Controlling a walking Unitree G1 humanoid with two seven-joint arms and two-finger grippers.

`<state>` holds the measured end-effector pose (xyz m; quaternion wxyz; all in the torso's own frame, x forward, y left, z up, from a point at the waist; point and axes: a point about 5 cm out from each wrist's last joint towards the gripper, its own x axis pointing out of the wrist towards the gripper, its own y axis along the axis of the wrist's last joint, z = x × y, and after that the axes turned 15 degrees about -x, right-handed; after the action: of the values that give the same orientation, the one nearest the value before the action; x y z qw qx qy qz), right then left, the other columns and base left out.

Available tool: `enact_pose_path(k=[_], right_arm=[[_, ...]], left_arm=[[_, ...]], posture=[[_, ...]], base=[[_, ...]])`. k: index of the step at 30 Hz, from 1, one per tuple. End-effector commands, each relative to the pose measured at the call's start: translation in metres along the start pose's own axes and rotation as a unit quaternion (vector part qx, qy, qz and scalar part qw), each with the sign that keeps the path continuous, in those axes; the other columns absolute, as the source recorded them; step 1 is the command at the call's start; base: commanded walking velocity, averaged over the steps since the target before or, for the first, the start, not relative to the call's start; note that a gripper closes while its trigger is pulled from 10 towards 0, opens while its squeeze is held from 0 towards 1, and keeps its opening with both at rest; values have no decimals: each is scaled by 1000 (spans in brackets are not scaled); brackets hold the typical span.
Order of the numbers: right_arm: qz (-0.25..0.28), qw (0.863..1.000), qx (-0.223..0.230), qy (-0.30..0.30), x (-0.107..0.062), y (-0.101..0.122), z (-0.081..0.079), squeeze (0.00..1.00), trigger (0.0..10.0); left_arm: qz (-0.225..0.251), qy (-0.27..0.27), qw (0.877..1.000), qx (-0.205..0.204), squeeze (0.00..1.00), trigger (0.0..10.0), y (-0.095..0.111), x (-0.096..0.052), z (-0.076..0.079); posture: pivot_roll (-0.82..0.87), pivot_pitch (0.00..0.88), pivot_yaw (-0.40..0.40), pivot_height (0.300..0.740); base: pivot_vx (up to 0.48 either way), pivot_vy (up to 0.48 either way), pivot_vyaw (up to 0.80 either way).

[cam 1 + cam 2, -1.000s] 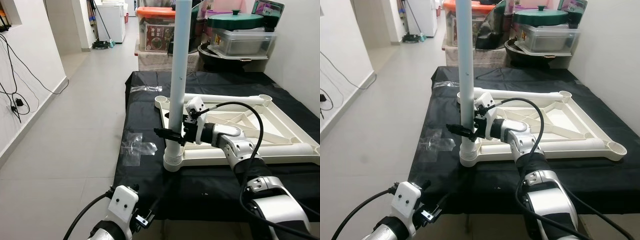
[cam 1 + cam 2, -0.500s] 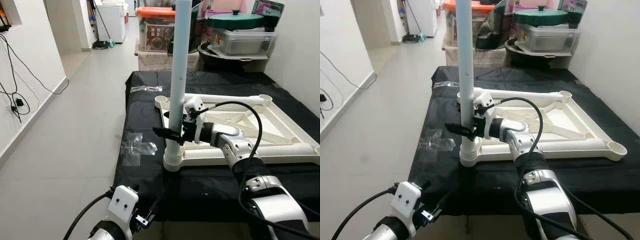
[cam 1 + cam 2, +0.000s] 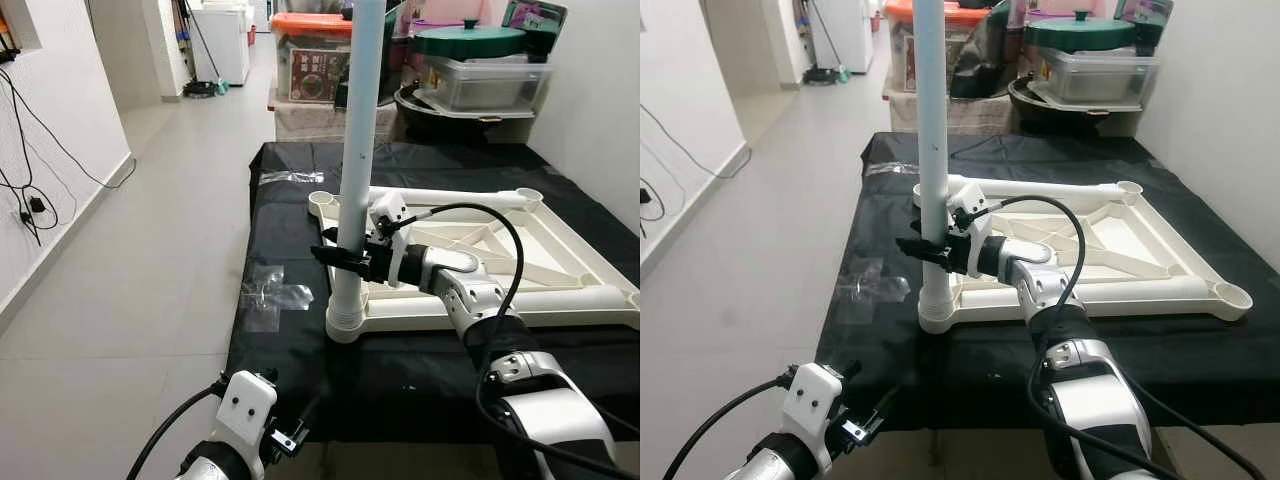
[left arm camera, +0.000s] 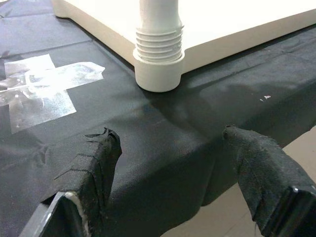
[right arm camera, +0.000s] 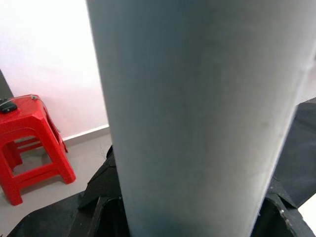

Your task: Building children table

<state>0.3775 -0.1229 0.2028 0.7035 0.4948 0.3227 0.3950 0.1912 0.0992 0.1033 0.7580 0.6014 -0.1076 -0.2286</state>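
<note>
At the centre of the frame, on the black-covered surface [image 3: 400,370], lies the upturned white table top [image 3: 500,250], and the pale table leg [image 3: 355,170] stands upright in its near-left corner socket [image 3: 344,322]. The right tool [image 3: 345,257] is clamped on the leg a little above the socket, its silver arm reaching in from the lower right of the frame. The left tool [image 4: 173,163] hangs low at the lower left, by the surface's near edge, its fabric-wrapped fingers [image 4: 261,168] spread apart and holding nothing. Clear tape [image 3: 270,295] is stuck to the cloth left of the socket. Storage boxes [image 3: 480,70] are stacked at the upper right.
</note>
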Motion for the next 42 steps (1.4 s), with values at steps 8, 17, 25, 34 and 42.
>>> enact_pose_path(k=[8,17,25,34,42], right_arm=[[11,1000,7,6,-3,-6,-4,0,0],[10,1000,13,-6,-9,-13,-6,0,0],[2,999,26,-37,-14,-24,-9,0,0],[1,989,32,-143,-24,-30,-6,0,0],[-5,968,43,-247,-27,-33,-15,0,0]], left_arm=[[-2,1,1000,7,0,10000,1,0,0],[-3,2,1000,8,0,10000,1,-1,-1],[-3,2,1000,9,0,10000,1,-1,-2],[-4,1,1000,9,0,10000,0,-2,-2],[-3,3,1000,8,0,10000,0,0,-5]], posture=[[107,0,-64,740],[108,0,-56,740],[109,0,-55,740],[101,0,-50,740],[87,0,-41,740]], base=[[0,0,0],[0,0,0],[0,0,0],[0,0,0],[0,0,0]])
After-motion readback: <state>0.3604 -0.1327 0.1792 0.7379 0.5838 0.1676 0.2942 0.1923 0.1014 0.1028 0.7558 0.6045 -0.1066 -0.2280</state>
